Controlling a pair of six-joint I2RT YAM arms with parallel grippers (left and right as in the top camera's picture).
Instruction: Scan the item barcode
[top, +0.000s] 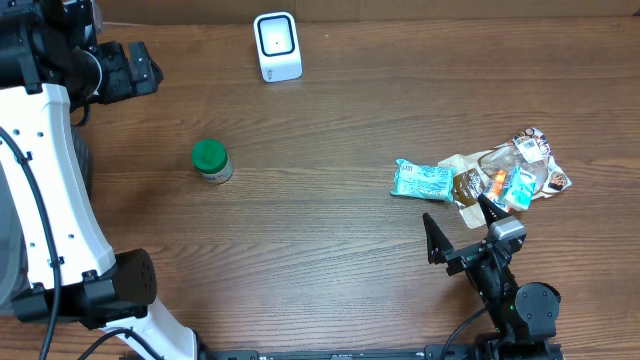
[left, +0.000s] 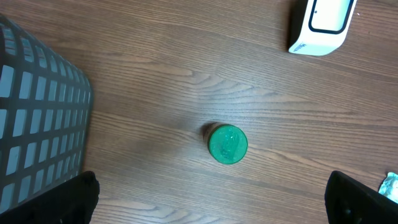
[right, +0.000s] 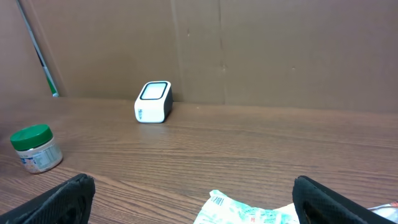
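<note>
The white barcode scanner (top: 277, 46) stands upright at the back of the table, also seen as scanner (left: 320, 25) and scanner (right: 153, 102). A small jar with a green lid (top: 211, 160) stands alone left of centre; it shows as jar (left: 227, 144) and jar (right: 36, 148). A teal snack packet (top: 422, 179) lies at the right beside a pile of packets (top: 515, 172). My left gripper (top: 148, 70) hangs open high at the back left, well away from the jar. My right gripper (top: 458, 222) is open just in front of the teal packet (right: 249, 213), holding nothing.
A grey mesh basket (left: 37, 118) sits at the left of the left wrist view. A brown cardboard wall (right: 249, 50) rises behind the scanner. The left arm's white body (top: 50, 200) runs down the table's left side.
</note>
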